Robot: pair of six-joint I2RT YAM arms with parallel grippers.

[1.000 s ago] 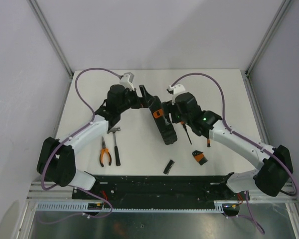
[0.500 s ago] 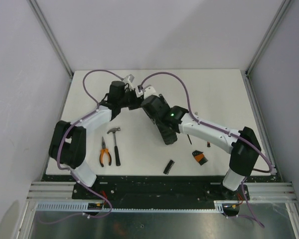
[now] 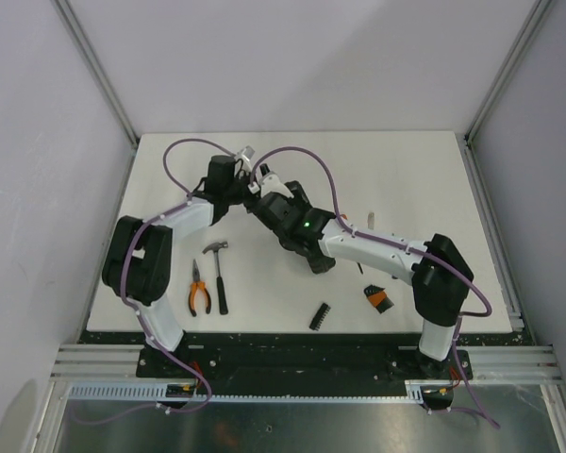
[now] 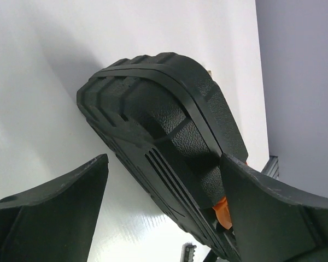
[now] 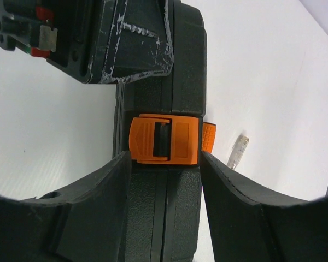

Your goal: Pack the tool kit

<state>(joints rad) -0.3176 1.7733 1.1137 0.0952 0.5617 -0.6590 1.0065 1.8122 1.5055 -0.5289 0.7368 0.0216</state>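
Case sits mid-desk, looks up on edge, closed. Stiff ribbed plastic, likely light, slick on curves. Right hand is clamped across its two faces at orange latch. Left hand is spread wide around rounded end, holding nothing. Best hold: flat faces. Pliers and hammer lie loose.

I find the left arm and right arm crowding the case mid-table, barring passage there. Hammer and pliers obstruct near left; bit strip and orange-black tool near right. The table lies open beyond.
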